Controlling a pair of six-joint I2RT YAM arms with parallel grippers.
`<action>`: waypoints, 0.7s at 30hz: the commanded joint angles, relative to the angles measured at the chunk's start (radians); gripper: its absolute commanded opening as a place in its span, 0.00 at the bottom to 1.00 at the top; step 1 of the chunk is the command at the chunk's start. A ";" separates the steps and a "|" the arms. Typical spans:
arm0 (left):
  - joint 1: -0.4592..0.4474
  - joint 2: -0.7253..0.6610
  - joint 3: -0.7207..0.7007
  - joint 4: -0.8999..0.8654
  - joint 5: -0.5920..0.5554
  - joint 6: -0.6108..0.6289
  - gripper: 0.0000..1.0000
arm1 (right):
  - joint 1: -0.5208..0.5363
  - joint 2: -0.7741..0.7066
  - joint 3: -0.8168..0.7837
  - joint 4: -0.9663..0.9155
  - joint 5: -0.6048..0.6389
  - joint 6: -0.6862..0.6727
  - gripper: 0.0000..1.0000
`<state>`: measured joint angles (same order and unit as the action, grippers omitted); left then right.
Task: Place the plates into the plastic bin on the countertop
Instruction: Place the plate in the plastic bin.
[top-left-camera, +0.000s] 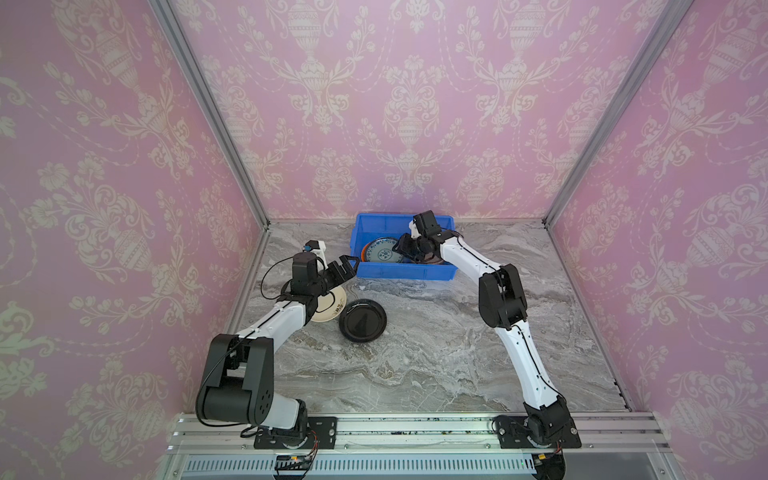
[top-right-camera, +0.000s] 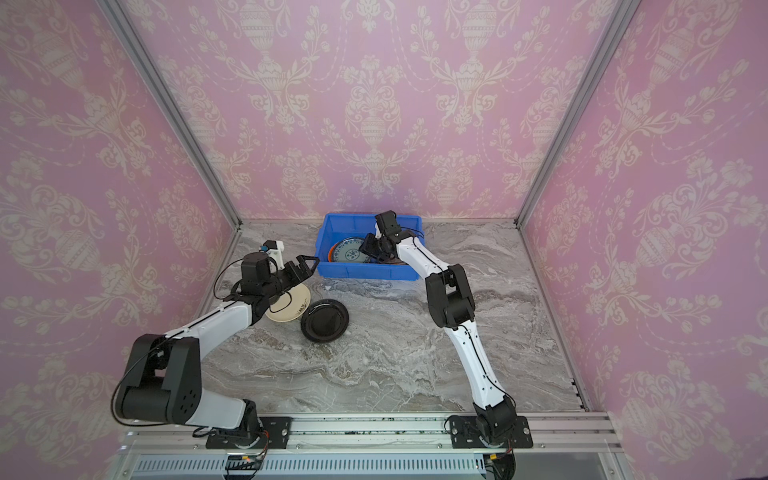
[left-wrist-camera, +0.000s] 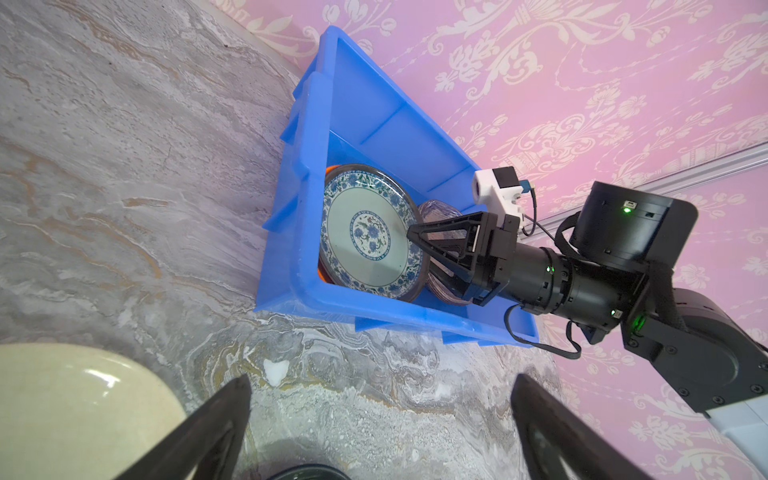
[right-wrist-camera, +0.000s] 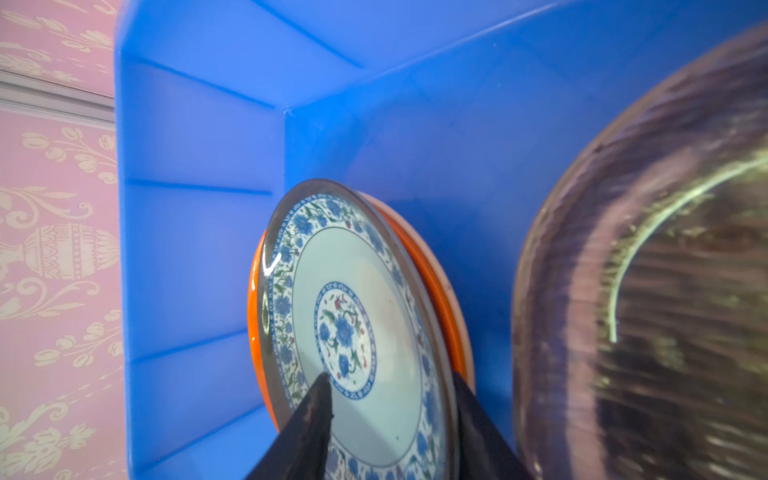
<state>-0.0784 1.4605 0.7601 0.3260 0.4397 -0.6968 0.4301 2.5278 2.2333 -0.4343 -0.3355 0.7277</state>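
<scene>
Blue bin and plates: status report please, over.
Left gripper open, near cream plate. Right gripper open, astride teal plate in blue bin. Black plate, cream plate not yet binned. Nothing in the way.

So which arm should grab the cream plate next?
Probably left: the open left gripper hangs close to the cream plate, while the right gripper is in the plastic bin at the teal plate.

Two white arms (top-left-camera: 270, 320) with bulky black joints (top-left-camera: 243, 370).
</scene>
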 joint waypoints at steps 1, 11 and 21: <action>0.009 -0.019 -0.015 0.012 0.014 0.000 0.99 | 0.011 -0.083 0.043 -0.050 0.043 -0.049 0.46; 0.008 0.021 0.003 0.035 0.026 -0.010 0.99 | 0.011 -0.034 0.160 -0.193 0.097 -0.093 0.46; 0.009 0.034 0.003 0.035 0.025 -0.004 0.99 | 0.012 0.011 0.180 -0.225 0.109 -0.105 0.46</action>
<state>-0.0784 1.4857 0.7601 0.3504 0.4400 -0.6968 0.4347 2.5046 2.3909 -0.6209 -0.2512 0.6498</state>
